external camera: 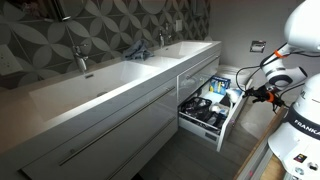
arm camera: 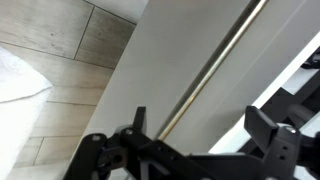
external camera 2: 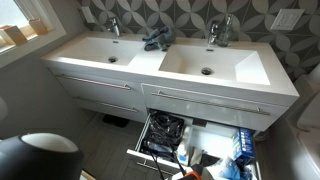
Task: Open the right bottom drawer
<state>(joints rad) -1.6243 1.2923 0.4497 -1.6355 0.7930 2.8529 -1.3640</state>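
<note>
Floor tiles (arm camera: 50, 40) are seen at left in the wrist view. The handle (arm camera: 215, 62) is framed between the fingers of the gripper (arm camera: 200, 116), which are held apart with nothing clamped, presumably placed for hooking. Below the counter (external camera: 150, 68), the drawer (external camera: 200, 130) is pulled well out.

home bathroom: double-sink vanity (external camera 2: 190, 70)

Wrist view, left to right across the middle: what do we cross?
white object at the edge → floor tiles → white front of the right bottom drawer → chrome bar handle → dark drawer interior. The open end effector spans the bottom, so it is left out.
</note>
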